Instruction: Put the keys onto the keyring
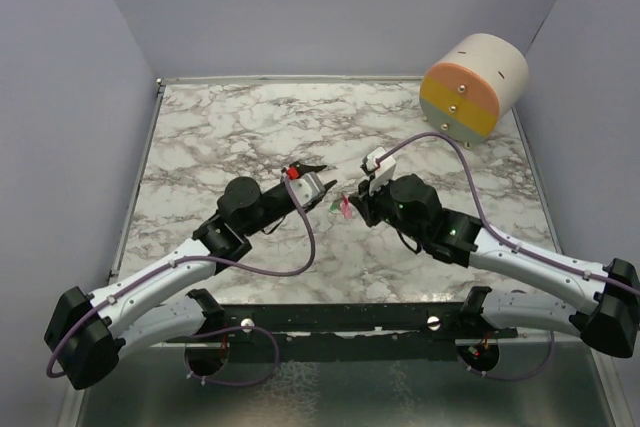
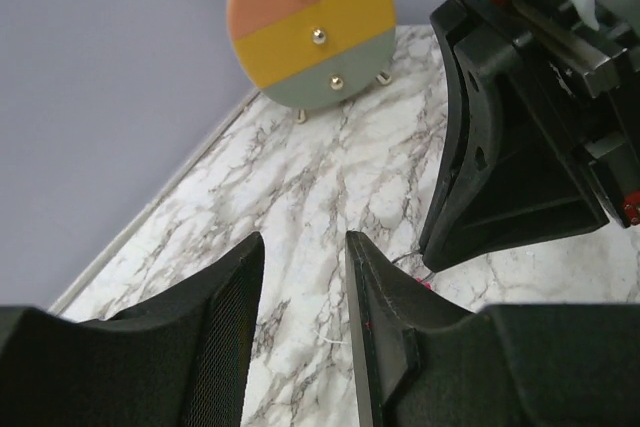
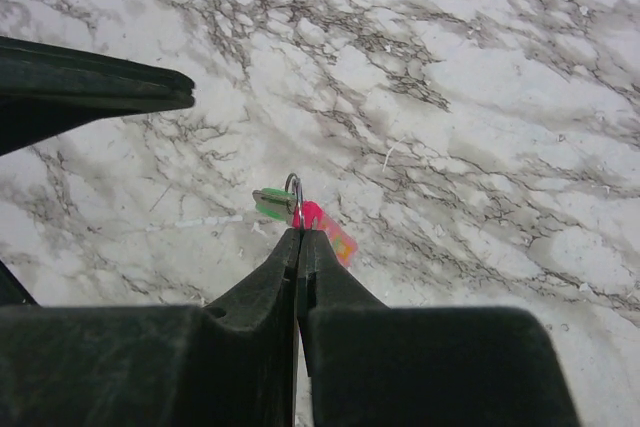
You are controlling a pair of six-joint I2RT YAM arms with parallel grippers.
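My right gripper (image 3: 299, 235) is shut on a thin metal keyring (image 3: 293, 190) and holds it upright well above the marble table. A short green key (image 3: 268, 203) sticks out to the ring's left. A longer pink-red key (image 3: 328, 226) hangs to its right. Both touch the ring. In the top view the keys (image 1: 341, 207) show as a small green and pink spot between the two grippers. My left gripper (image 1: 323, 190) is open and empty, a little left of the keys. In the left wrist view its fingers (image 2: 372, 287) stand apart with only bare marble between them.
A round drawer unit (image 1: 473, 87) with orange, yellow and grey-green fronts lies tilted at the far right corner. It also shows in the left wrist view (image 2: 312, 27). Grey walls enclose the marble table (image 1: 250, 137). The right gripper's body (image 2: 510, 147) is close to the left fingers.
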